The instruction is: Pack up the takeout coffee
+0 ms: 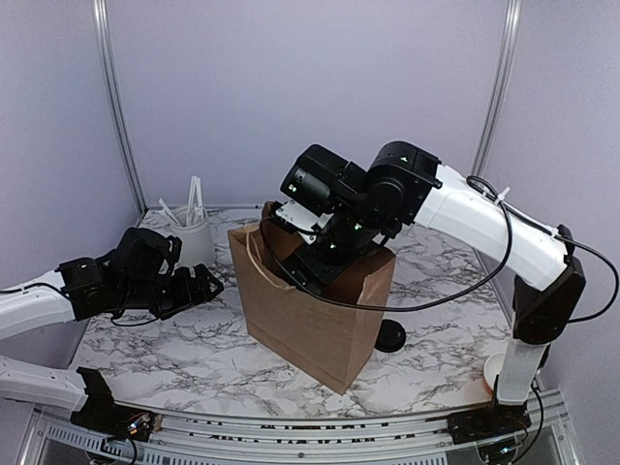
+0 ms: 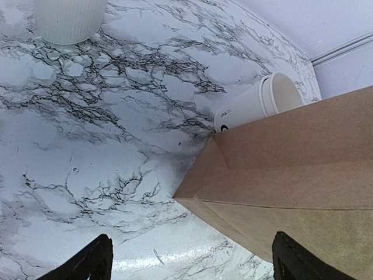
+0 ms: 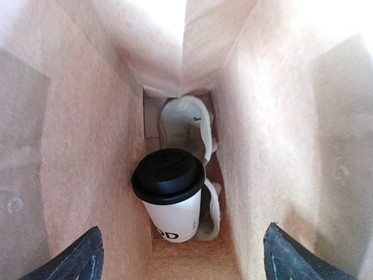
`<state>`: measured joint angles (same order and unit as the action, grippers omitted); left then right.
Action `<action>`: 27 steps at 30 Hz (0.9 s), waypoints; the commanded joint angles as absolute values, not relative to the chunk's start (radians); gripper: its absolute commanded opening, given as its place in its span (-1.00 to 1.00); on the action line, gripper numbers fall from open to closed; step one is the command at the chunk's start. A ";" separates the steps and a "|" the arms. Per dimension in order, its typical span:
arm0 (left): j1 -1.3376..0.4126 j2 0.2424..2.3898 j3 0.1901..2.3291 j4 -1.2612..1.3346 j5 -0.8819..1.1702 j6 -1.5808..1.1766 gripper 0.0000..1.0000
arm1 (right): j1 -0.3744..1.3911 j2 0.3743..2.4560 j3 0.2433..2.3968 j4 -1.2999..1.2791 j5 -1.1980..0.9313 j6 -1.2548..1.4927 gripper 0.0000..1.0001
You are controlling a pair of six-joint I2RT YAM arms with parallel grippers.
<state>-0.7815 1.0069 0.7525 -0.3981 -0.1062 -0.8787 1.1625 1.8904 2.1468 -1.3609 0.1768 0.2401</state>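
The coffee (image 3: 169,201) stands lid up on the floor of the bag (image 3: 87,146), with black lettering on its side. It is free of the right gripper (image 3: 182,248), whose fingers (image 3: 76,256) are spread wide above it and grip nothing. Something white and crumpled (image 3: 186,125) lies behind the cup and along its right side; what it is cannot be made out.

In the top view the right arm (image 1: 484,218) rises from its base at the near right corner, bends at the elbow and reaches left across the table (image 1: 174,354). Its wrist is turned down, so the gripper sits in the bag's mouth.

The left arm (image 1: 39,305) lies low, coming in from the left edge. The left gripper (image 1: 206,286) points toward the bag and hovers over the marble short of the bag's left side. Its fingers are wide apart and empty.

A cup stack (image 2: 262,102) lies on its side at the bag's far corner. A ribbed white holder (image 1: 191,240) stands further back. A loose lid (image 1: 391,336) rests on the table just right of the bag.
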 commanded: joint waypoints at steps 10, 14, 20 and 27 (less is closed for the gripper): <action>-0.775 1.020 0.806 -0.440 -0.126 -0.854 0.92 | 1.148 1.879 2.251 -1.232 0.197 0.241 0.85; -0.775 1.021 0.815 -0.440 -0.126 -0.857 0.92 | 1.139 1.866 2.253 -1.171 0.190 0.230 0.85; -0.775 1.022 0.829 -0.446 -0.132 -0.857 0.91 | 1.126 1.841 2.258 -1.091 0.181 0.210 0.85; -0.776 1.017 0.850 -0.448 -0.143 -0.853 0.91 | 1.118 1.810 2.253 -1.005 0.185 0.184 0.86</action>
<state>-0.7815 1.0168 0.8120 -0.4259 -0.1173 -0.8703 1.1275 1.8629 2.2147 -1.0939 0.1848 0.2073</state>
